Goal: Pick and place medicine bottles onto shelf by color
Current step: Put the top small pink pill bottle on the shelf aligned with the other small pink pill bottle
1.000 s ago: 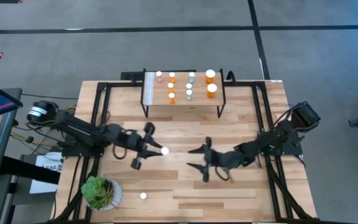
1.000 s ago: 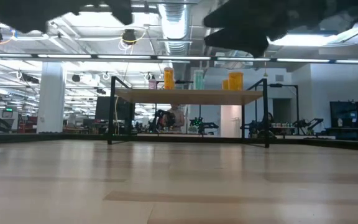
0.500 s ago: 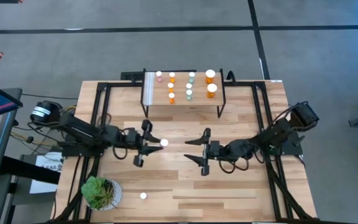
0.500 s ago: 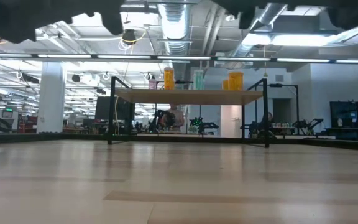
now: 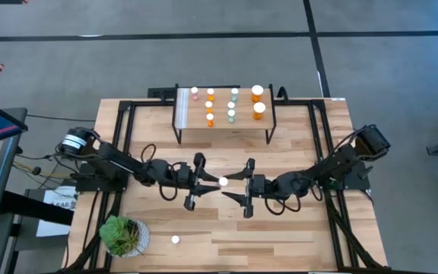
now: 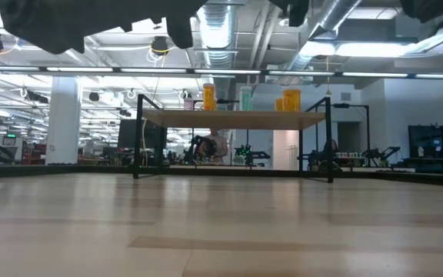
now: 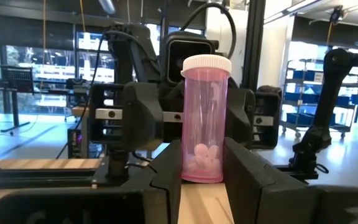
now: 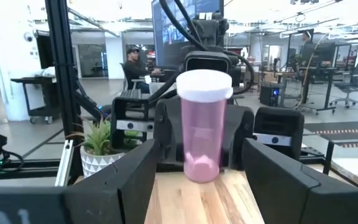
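Left tool (image 5: 206, 181) over mid-bench, fingers (image 7: 166, 177) closed on the lower body of a pink bottle (image 7: 205, 118); bottle upright, white cap up, a few pale pills at its bottom; no label or writing readable on it.

Right tool (image 5: 236, 189) faces the left tool head-on, just beside it; fingers (image 8: 142, 168) spread wide, one to each side of the same pink bottle (image 8: 202, 124), not pressed on it; holding nothing.

High view: the bottle's white cap (image 5: 223, 181) sits between the two tools, above the bench (image 5: 295, 236).

Shelf (image 5: 223, 125) at the far edge of the bench, well apart from both tools; white strip at its left end; carries a pink bottle (image 5: 195, 92), small orange bottles (image 5: 210, 106), pale green bottles (image 5: 233, 104) and two wider orange bottles (image 5: 258, 101), in columns by colour; labels too small to read.

One loose bottle (image 5: 175, 240) stands near the front of the bench; only its white cap shows; colour cannot be told.

Potted plant (image 5: 122, 234) at the front left corner, beside that bottle.

No brand marks legible on either arm.
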Controlling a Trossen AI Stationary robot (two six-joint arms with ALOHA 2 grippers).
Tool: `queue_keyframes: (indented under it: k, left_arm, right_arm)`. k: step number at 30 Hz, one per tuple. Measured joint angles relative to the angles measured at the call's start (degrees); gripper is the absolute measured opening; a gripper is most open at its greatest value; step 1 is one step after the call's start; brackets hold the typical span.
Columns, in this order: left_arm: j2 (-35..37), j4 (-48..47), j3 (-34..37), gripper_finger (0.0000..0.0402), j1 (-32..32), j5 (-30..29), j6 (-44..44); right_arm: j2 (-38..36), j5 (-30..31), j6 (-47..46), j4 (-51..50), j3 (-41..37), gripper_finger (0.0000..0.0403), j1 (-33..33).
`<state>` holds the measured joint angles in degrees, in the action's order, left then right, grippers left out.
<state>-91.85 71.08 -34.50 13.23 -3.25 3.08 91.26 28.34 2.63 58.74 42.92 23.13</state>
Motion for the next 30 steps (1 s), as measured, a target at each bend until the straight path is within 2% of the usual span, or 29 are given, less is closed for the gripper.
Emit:
queue_keyframes:
  k: [10, 24, 30]
  left_arm:
    - [-0.2, -2.3, -0.9, 0.0076, 0.0, 0.3, 0.2]
    - [-0.2, -2.5, -0.9, 0.0076, 0.0, 0.9, 0.2]
    - [-0.1, -3.2, -0.9, 0.0094, 0.0, 0.9, 0.7]
  right_arm:
    - [0.0, 0.0, -1.1, 0.2, 0.0, 0.0250, -0.5]
    - [0.0, -0.5, -2.2, 0.0, 0.0, 0.0117, -0.7]
    - [0.0, -0.5, -2.2, -0.2, 0.0, 0.0098, -0.8]
